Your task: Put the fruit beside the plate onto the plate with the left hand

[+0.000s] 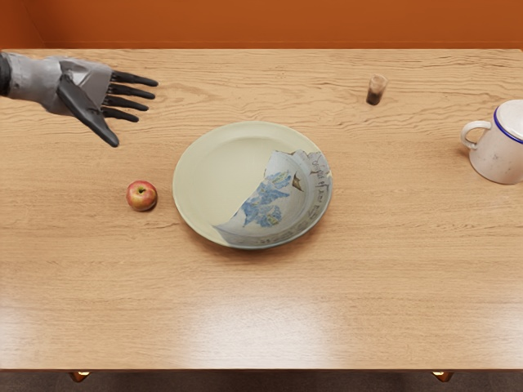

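Red-yellow apple (141, 195), pale green plate (214, 167) w/ blue pattern, white mug (500, 143) blue rim

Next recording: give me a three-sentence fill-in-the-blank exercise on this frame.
1. In the picture, the apple lies ____ of the plate.
2. The left hand, fingers spread, holds ____.
3. The white mug stands at the picture's ____ edge.
Missing words: left; nothing; right.

Picture edges cut off the mug (500, 143) and the arm of the left hand (86, 94); the brown object (376, 89) is too small to name.
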